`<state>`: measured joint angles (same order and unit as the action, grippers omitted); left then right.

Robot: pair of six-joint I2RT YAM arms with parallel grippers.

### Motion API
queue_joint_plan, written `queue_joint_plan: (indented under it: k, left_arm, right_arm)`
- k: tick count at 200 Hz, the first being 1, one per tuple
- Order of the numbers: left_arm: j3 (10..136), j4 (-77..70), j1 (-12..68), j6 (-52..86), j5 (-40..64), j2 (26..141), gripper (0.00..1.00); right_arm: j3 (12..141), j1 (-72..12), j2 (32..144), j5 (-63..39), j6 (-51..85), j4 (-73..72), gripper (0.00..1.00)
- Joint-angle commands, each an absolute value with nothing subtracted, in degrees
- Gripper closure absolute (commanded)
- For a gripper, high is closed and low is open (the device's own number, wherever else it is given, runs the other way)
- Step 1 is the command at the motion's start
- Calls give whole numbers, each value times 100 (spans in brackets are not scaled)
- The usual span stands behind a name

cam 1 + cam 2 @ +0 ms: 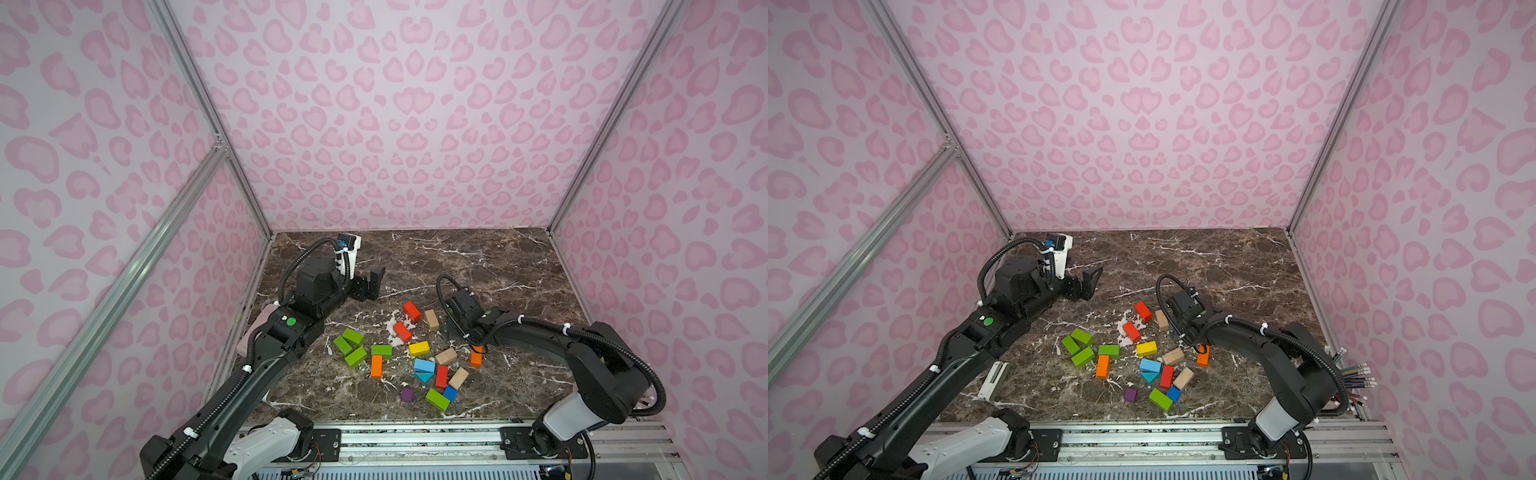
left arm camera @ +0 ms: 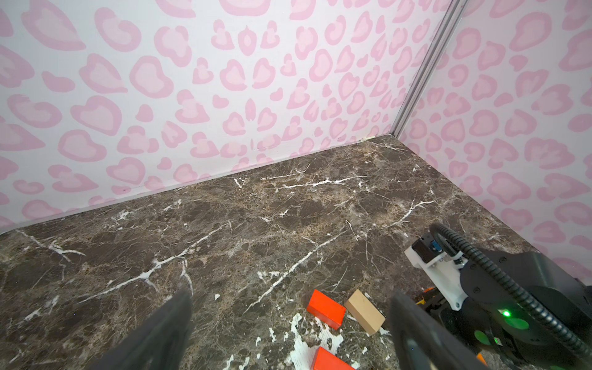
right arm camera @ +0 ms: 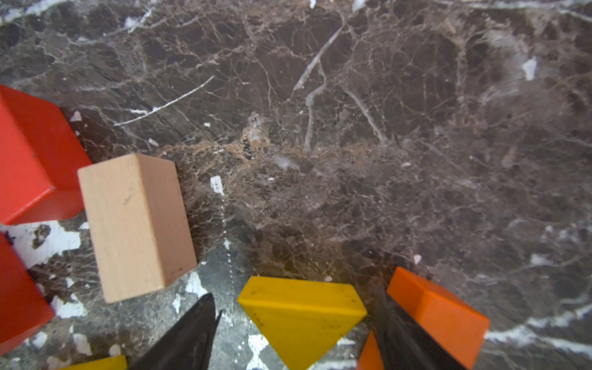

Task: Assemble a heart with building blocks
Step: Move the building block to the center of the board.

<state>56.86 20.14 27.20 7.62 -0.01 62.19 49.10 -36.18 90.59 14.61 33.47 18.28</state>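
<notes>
My left fingers [image 2: 169,330] hang wide and empty over the surface [image 2: 288,208], while my right fingers [image 3: 192,336] loosely straddle a yellow triangular block [image 3: 304,326] without gripping.

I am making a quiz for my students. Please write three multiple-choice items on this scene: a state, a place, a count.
1. The left gripper is: A) shut, empty B) shut on a block C) open, empty
2. The yellow triangular prism lies: A) between the jaws of the right gripper B) inside the left gripper C) against the back wall
3. Red bricks in a top view: A) two B) three C) five
Key: 1 C, the left wrist view shows jaws apart, nothing between; 2 A, the right wrist view shows it; 3 B, three are visible.
</notes>
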Motion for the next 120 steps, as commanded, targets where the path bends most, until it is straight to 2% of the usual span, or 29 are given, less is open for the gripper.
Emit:
queue_joint_plan:
  k: [1, 120]
  left_arm:
    - [5693, 1944, 2716, 752, 17, 6240, 2]
    - [5673, 1916, 2716, 766, 70, 6267, 2]
  right_arm:
    - [4966, -3623, 9109, 1543, 3377, 1698, 21]
    - [4966, -3621, 9281, 1608, 3307, 1643, 29]
